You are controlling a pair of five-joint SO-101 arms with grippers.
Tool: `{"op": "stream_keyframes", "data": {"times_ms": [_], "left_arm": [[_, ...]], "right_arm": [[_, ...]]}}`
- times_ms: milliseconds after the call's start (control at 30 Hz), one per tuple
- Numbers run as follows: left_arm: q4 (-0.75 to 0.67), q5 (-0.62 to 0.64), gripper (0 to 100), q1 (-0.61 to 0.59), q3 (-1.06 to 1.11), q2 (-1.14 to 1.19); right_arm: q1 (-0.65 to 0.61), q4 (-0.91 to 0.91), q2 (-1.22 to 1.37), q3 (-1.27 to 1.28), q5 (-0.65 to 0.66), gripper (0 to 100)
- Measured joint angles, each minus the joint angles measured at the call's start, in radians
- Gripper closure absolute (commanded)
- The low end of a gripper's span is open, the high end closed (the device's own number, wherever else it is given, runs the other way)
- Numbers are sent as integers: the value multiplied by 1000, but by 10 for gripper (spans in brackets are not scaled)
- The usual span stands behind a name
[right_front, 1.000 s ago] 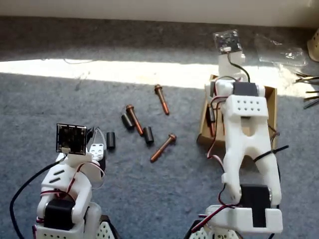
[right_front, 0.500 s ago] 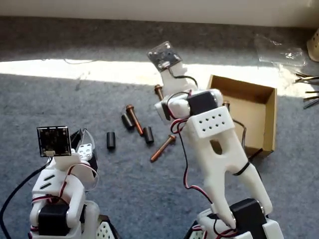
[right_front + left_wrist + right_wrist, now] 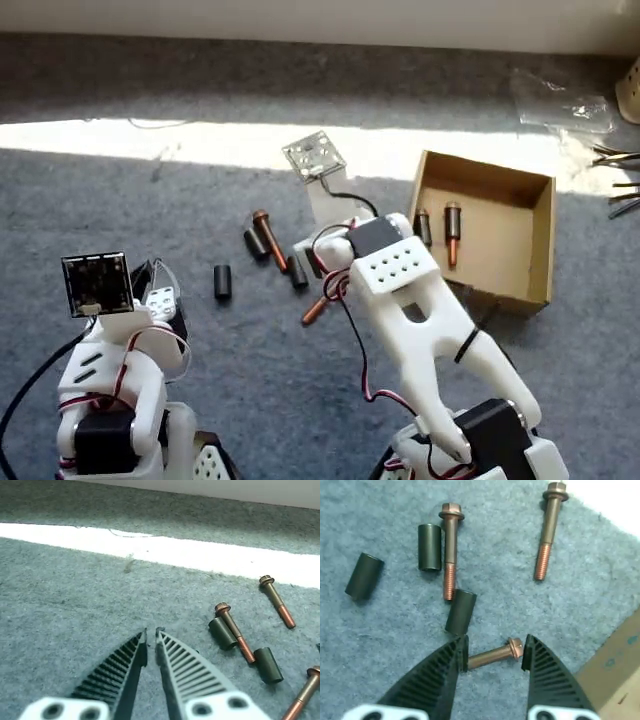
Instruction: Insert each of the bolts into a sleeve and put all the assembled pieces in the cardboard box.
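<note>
Grey carpet [image 3: 120, 210], crossed by a band of sunlight [image 3: 200, 145], is the work surface. On it one bolt [image 3: 492, 656] lies flat between the spread jaws of the right claw [image 3: 496, 645], which hangs over it empty, one jaw at the shank end and one by the head. To my eye it is not lined up to pick that bolt. Just beside the shank end lies a sleeve [image 3: 460, 611], close enough that a closing jaw could nudge it. Further off, a second bolt [image 3: 451, 550] rests just beside a second sleeve [image 3: 429, 547], a third sleeve [image 3: 364, 576] lies apart, and a third bolt [image 3: 548, 530] sits alone. Off to the right the box [image 3: 546, 240] already holds two pieces [image 3: 452, 232] that look assembled, so three pairs seem left. Over bare carpet the left claw [image 3: 152, 632] hovers, jaws all but closed on nothing, likely waiting to take a sleeve.
</note>
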Motion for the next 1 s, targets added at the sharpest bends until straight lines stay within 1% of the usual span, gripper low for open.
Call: {"op": "stream_keyframes", "data": {"times_ms": [100, 267, 333, 433, 533, 600, 800, 1000], "left_arm": [[0, 0, 952, -21, 0, 0], [0, 0, 952, -21, 0, 0], [0, 0, 952, -21, 0, 0], [0, 0, 951, -21, 0, 0], [0, 0, 951, -21, 2, 0], [-3, 0, 951, -21, 17, 0], [-72, 0, 951, -20, 74, 0], [-84, 0, 951, -21, 77, 0]], "right_arm": [[-43, -12, 0, 11, 0, 836], [-74, -15, 51, 9, 0, 836], [-77, -14, 104, -15, -25, 836], [-77, 32, 183, -87, -101, 836], [-77, 75, 239, -152, -140, 836], [-77, 81, 261, -178, -147, 836], [-77, 83, 318, -195, -152, 836], [-78, 83, 367, -195, -152, 836]]}}
